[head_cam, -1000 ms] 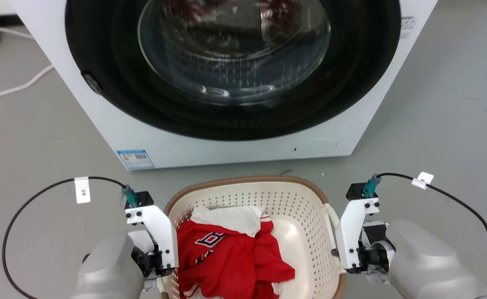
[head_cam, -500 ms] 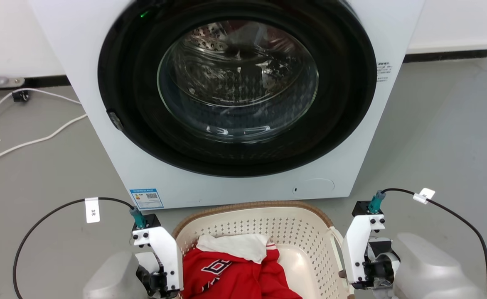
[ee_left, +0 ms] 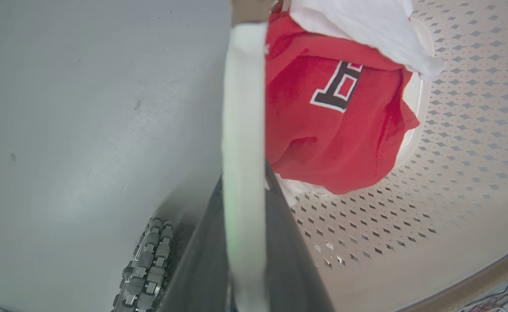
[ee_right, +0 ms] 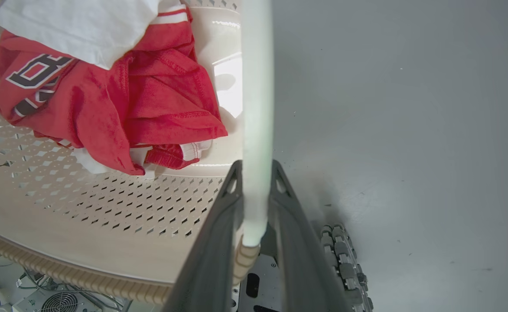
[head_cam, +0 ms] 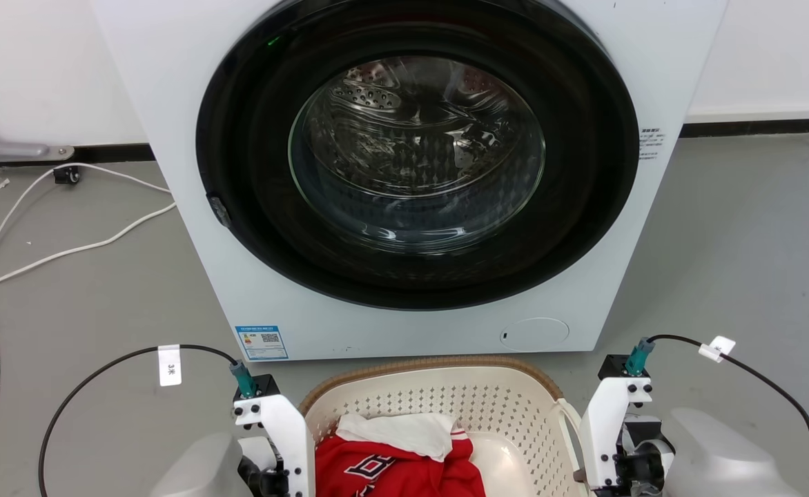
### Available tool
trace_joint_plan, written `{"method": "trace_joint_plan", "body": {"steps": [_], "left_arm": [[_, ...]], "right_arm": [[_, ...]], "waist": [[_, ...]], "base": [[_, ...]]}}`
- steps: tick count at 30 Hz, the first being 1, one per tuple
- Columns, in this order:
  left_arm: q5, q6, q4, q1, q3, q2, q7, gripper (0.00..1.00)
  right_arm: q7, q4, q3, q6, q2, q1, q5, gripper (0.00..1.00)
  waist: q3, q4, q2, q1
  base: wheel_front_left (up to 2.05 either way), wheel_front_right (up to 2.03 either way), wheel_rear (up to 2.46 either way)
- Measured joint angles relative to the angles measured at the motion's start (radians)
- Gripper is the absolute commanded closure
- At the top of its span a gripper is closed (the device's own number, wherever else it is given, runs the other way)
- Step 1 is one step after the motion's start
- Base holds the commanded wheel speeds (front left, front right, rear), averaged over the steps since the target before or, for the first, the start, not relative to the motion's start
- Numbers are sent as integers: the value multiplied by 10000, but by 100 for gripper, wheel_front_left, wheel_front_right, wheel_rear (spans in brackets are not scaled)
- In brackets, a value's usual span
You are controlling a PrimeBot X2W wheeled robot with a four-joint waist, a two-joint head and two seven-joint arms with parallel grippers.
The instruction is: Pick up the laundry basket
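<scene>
Left wrist view: the left gripper (ee_left: 243, 182) has its two dark fingers closed on the white left handle (ee_left: 243, 99) of the laundry basket (ee_left: 453, 151), with the strap pinched flat between them. Right wrist view: the right gripper (ee_right: 256, 169) is clamped the same way on the white right handle (ee_right: 257, 78). Beside each gripper's fingers, a ribbed grey wheel (ee_right: 345, 260) of the robot's base shows against the grey floor (ee_right: 410, 108). I cannot tell whether the basket stands on the floor or hangs clear of it.

The basket is cream-white, with diamond-shaped holes and a brown woven-look rim (head_cam: 432, 360). It sits between the two arms at the bottom middle of the head view, just in front of the washing machine (head_cam: 391, 331). Inside, towards its left wall, lies a crumpled red garment (ee_left: 323, 130) with black-and-white lettering. A white cloth (head_cam: 404, 431) lies across the garment's far side.

The machine is a white front-loader with its door (head_cam: 415, 155) closed. The door is a round glass window in a wide black ring, and the steel drum is visible through it. A small blue-and-white label (head_cam: 261, 342) is stuck at the lower left corner of the machine's front. To the machine's left, white cables (head_cam: 66, 248) trail over the floor towards the foot of a white wall (head_cam: 32, 69).
</scene>
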Motion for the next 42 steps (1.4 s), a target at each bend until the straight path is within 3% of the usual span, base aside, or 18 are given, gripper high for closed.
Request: {"method": "trace_joint_plan", "body": {"steps": [42], "left_arm": [[-562, 13, 226, -11, -585, -79, -17, 100]], "right_arm": [[-430, 127, 251, -2, -4, 88, 305, 100]], "waist": [[-6, 41, 0, 1]], "base": [[0, 0, 0]]}}
